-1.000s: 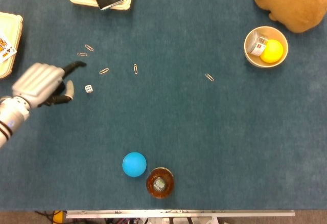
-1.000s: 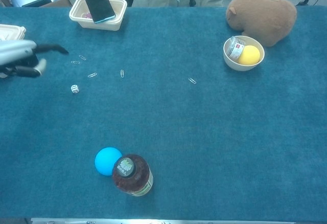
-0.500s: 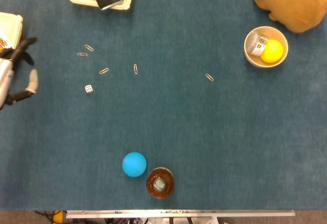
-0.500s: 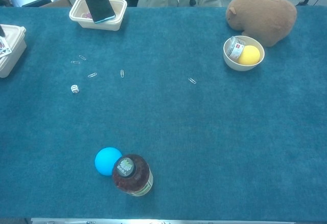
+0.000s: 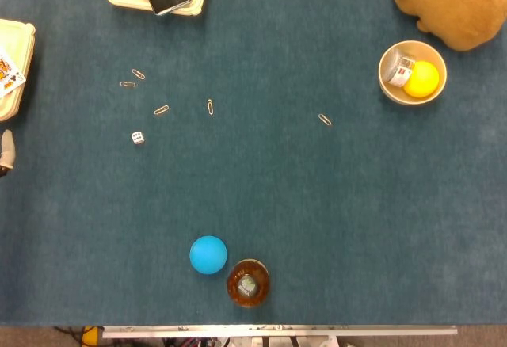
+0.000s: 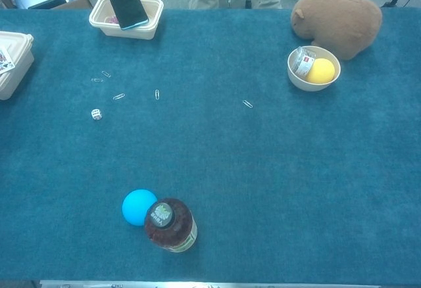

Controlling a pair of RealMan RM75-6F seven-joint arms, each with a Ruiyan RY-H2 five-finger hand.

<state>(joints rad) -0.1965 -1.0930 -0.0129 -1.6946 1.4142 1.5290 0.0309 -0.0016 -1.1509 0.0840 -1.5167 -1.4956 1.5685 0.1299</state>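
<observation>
Only the head view catches the left hand (image 5: 6,150): a pale fingertip at the frame's left edge, so little that how far it is open, or whether it holds anything, cannot be told. The chest view shows no hand at all. A white die lies apart on the desk (image 5: 317,204) to the hand's right, with several paper clips (image 5: 162,110) just beyond it. A cream tray (image 5: 14,66) with a playing card sits just past the hand. The chest view alone shows the label on the jar (image 6: 170,225) beside the blue ball (image 6: 138,206).
</observation>
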